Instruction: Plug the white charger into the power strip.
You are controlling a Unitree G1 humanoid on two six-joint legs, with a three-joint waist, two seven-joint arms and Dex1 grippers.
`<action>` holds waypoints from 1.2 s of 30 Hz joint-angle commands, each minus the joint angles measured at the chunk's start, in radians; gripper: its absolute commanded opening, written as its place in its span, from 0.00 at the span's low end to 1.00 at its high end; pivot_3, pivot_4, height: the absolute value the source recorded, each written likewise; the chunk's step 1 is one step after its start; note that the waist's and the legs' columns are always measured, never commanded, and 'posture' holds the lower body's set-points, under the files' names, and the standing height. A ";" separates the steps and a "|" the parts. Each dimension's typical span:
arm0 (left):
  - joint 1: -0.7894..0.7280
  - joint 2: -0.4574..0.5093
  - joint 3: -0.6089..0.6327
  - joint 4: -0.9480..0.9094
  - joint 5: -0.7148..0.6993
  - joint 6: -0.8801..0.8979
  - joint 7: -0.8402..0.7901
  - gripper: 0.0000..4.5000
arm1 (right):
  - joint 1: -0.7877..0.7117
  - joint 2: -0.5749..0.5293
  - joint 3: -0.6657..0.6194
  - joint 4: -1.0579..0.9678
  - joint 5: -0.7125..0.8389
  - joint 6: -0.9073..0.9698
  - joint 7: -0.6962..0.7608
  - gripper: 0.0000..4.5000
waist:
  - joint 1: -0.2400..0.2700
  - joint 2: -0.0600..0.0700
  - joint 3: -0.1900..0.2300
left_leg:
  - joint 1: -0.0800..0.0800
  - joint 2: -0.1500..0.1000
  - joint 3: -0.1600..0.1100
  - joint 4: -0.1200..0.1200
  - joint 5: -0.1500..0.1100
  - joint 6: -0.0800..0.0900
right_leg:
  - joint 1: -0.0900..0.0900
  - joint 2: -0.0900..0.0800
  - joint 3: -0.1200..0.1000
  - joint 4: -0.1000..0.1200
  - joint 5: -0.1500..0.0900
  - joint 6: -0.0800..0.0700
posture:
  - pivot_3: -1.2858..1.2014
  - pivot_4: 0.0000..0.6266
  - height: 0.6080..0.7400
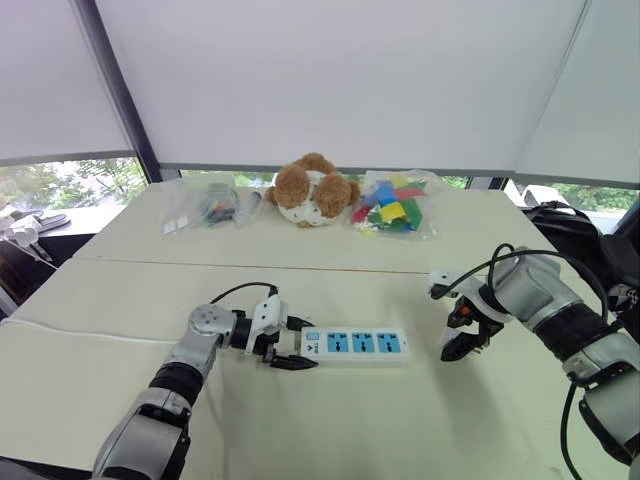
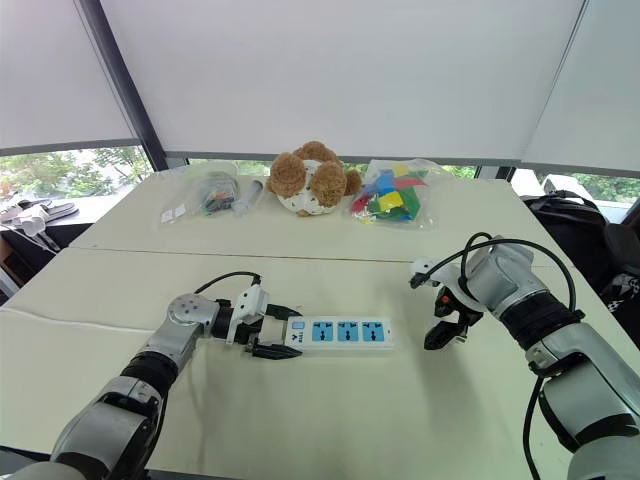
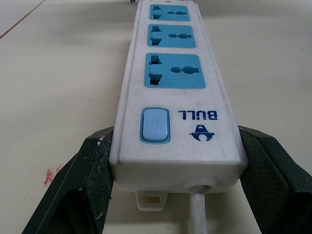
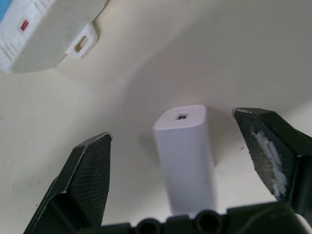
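The left claw point(image 1: 296, 357) is clamped tight on the switch end of the power strip point(image 1: 358, 344), one black finger on each long side, as the left wrist view shows plainly. The strip lies flat on the bench point(image 1: 330, 420), roughly midway between the bench's left and right edges and closer to its near edge than its far one, running lengthwise left to right. Its three blue socket faces point up, the small blue switch point(image 3: 155, 125) sits at the gripped end, and the white cord point(image 3: 197, 214) comes out of that same end between the fingers.

Over on the right, the right claw point(image 1: 462, 345) points steeply down above the bench, just off the strip's free end but apart from it. Its jaws stand wide apart. In the right wrist view the white charger point(image 4: 187, 156) stands between the two fingers point(image 4: 87, 170) with a clear gap on either side, so neither pad is pressing it. The charger's small port faces up, toward the camera. The charger is resting on the bench. The strip's far end peeks into that view's corner, near the charger but not touching.

Along the far edge of the bench sit a brown teddy bear point(image 1: 312, 189), a clear bag of colourful blocks point(image 1: 394, 205) and another clear bag of small items point(image 1: 210, 205).
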 commanded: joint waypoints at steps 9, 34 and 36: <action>0.046 -0.034 -0.079 0.047 0.099 0.003 0.034 0.67 | -0.050 0.012 0.009 0.052 -0.046 -0.055 -0.001 0.49 | -0.001 0.000 0.000 | 0.000 -0.006 0.000 0.000 0.000 0.000 | 0.001 -0.007 0.000 0.000 -0.001 0.004 | 0.52 0.24 0.99; -0.149 -0.002 -0.045 0.198 0.085 0.049 -0.115 0.67 | 0.290 0.262 -0.742 -0.323 0.671 -0.245 -0.215 0.17 | -0.008 -0.004 0.001 | -0.002 -0.006 -0.004 -0.001 0.000 0.000 | 0.001 -0.007 -0.003 -0.001 0.000 0.009 | 0.52 0.24 0.99; -0.165 -0.004 -0.039 0.207 0.079 0.054 -0.128 0.67 | 0.381 0.344 -0.773 -0.351 0.716 -0.269 -0.283 0.17 | -0.012 -0.005 0.001 | -0.002 -0.006 -0.004 -0.001 0.000 0.000 | 0.001 -0.007 -0.003 -0.001 0.000 0.009 | 0.52 0.24 0.99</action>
